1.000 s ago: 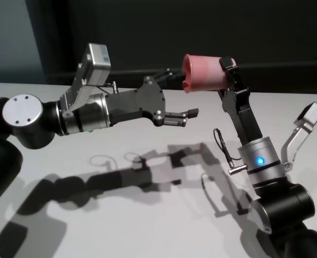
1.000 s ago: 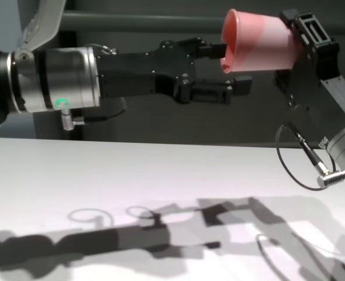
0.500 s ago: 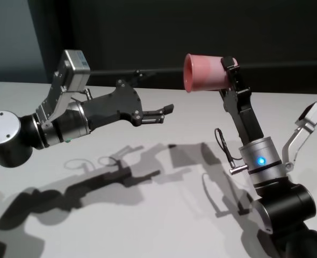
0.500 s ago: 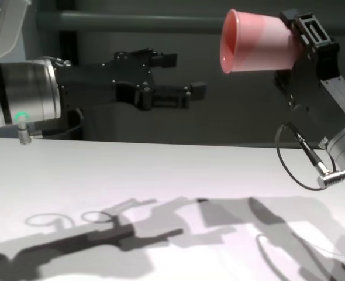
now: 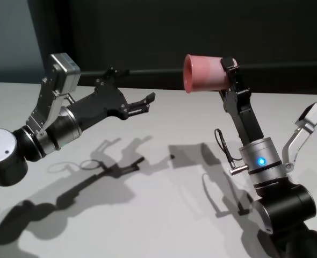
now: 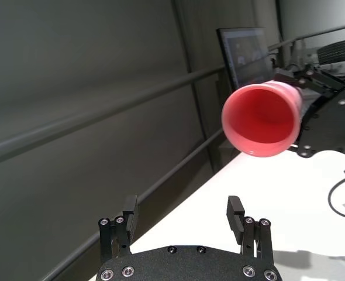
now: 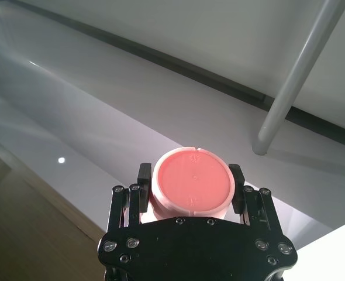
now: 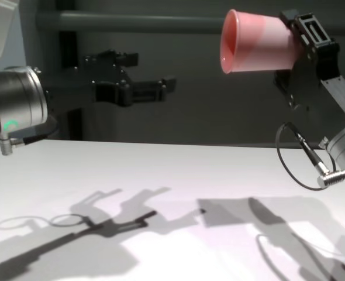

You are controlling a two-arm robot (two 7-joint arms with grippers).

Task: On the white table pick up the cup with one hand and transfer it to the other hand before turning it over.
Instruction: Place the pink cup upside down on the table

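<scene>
Aloft, right tool (image 5: 227, 75) clamps cup (image 5: 202, 73) sideways.

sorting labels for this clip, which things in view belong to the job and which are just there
Job:
- cup, held sideways in the air
- right end effector, shut on the cup
- left end effector, open, apart from the cup
- table

Just there:
- rail
- monitor

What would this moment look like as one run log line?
handover done | right gripper holds cup sideways, high above table | left gripper open, empty, apart from cup | flip pending
</scene>
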